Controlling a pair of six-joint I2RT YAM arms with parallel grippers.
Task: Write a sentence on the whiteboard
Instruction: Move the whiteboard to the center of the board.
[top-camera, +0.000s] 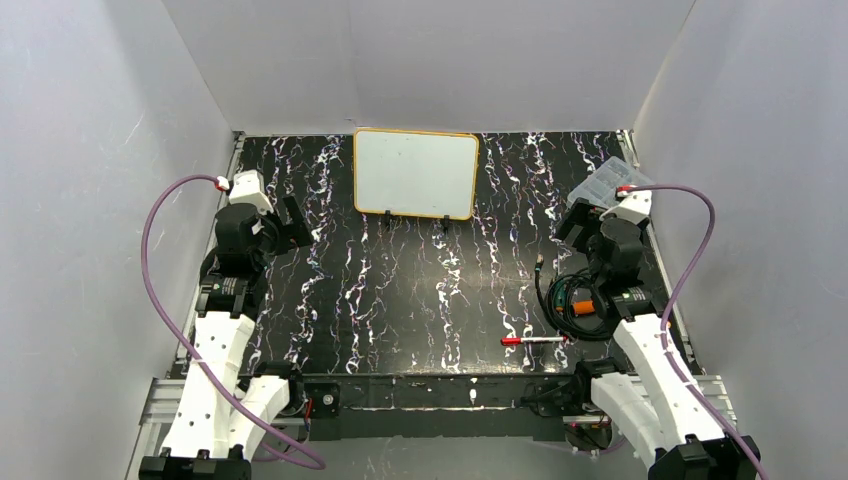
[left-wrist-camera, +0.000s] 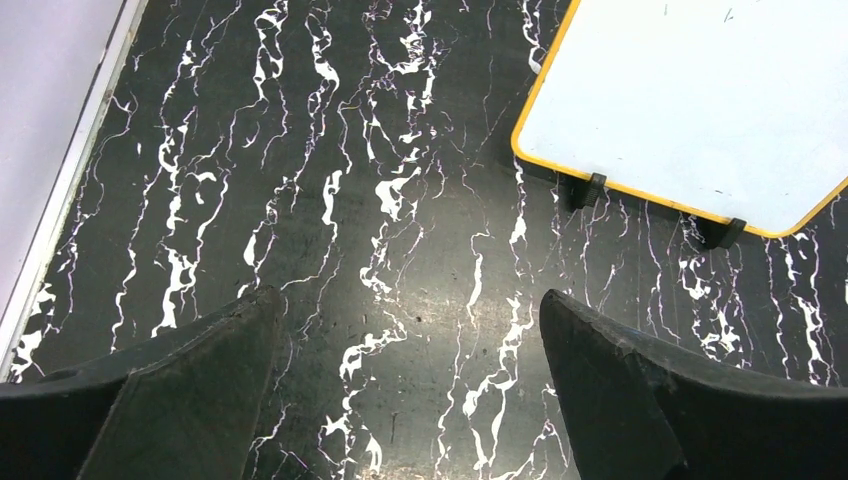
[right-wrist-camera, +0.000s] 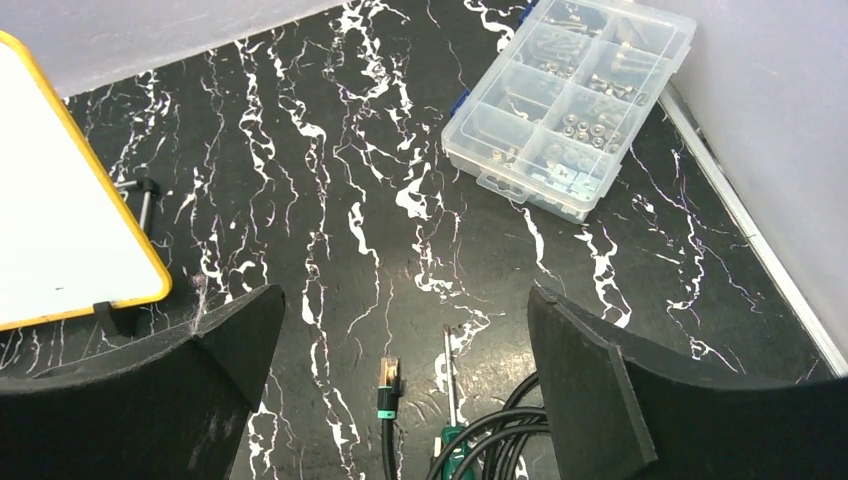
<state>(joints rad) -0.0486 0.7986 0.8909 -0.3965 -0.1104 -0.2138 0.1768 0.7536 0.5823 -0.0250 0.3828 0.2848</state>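
The whiteboard (top-camera: 415, 172) stands at the top centre of the overhead view, its face blank apart from faint specks; nothing is written on it yet. The pen comes first, I judge. A red-capped marker (top-camera: 535, 341) lies flat on the table (top-camera: 400, 290) at lower right-centre of that view, its long axis running left to right with the cap to the left. It sits near the right arm's base, below the right gripper (top-camera: 577, 226) in the frame and outside that wrist's view, so the arm must reach back. The left gripper (top-camera: 292, 228) is well apart from it. Both pairs of fingers are spread wide and hold nothing.
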